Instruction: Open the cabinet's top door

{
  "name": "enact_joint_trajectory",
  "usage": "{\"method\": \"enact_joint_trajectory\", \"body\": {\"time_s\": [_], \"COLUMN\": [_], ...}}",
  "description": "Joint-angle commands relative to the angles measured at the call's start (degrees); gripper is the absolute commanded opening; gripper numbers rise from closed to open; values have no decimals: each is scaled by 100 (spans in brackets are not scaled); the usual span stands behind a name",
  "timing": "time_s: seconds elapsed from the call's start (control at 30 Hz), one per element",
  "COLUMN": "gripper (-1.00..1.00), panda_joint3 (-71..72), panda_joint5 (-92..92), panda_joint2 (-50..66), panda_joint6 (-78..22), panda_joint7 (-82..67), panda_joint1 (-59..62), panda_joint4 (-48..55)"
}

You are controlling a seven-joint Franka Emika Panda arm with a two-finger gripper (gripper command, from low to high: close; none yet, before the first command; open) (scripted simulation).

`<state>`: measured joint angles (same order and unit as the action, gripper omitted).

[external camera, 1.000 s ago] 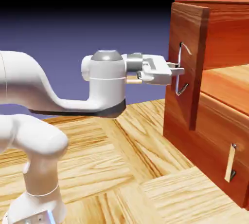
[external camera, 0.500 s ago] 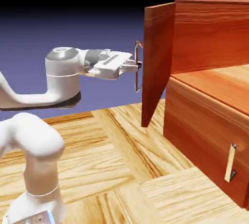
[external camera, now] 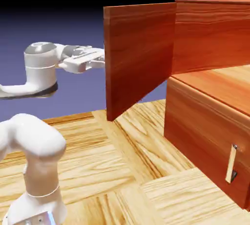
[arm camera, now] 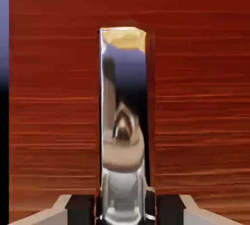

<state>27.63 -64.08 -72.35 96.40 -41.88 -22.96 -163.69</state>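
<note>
Lower panel [external camera: 205,141]: one, shut, pale bar handle [external camera: 231,164], nearest. Top door [external camera: 139,55]: one, swung wider than a second ago, its back now hiding the gripper [arm camera: 124,204] tips. Jaws pinch the silvery handle [arm camera: 123,116]. Cabinet [external camera: 215,33]: one, at the right, behind.

Even, bright rendered light falls across the pale wood-grain parquet table [external camera: 122,170], with no blur in either view. The large reddish-brown wood-grain cabinet [external camera: 215,33] is sharply lit; its swung-out upper door panel [external camera: 139,57] appears in shade on the face that shows. The backdrop fades from violet to black at the top. In the hand view, the silvery mirror-like bar handle [arm camera: 123,121] carries warped reflections and a golden glare at its top.
</note>
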Motion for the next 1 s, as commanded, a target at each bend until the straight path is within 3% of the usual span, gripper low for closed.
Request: {"method": "enact_joint_trajectory", "body": {"time_s": [0.0, 0.53, 0.97], "gripper": [-100, -100, -100], "panda_joint3": [208, 3441, 5387], "panda_joint5": [184, 2308, 3020], "panda_joint2": [108, 1828, 1813], "panda_joint6": [-158, -2822, -4361], "panda_joint7": [32, 460, 123], "panda_joint1": [41, 2349, 5048], "panda_joint4": [114, 3051, 5629]}}
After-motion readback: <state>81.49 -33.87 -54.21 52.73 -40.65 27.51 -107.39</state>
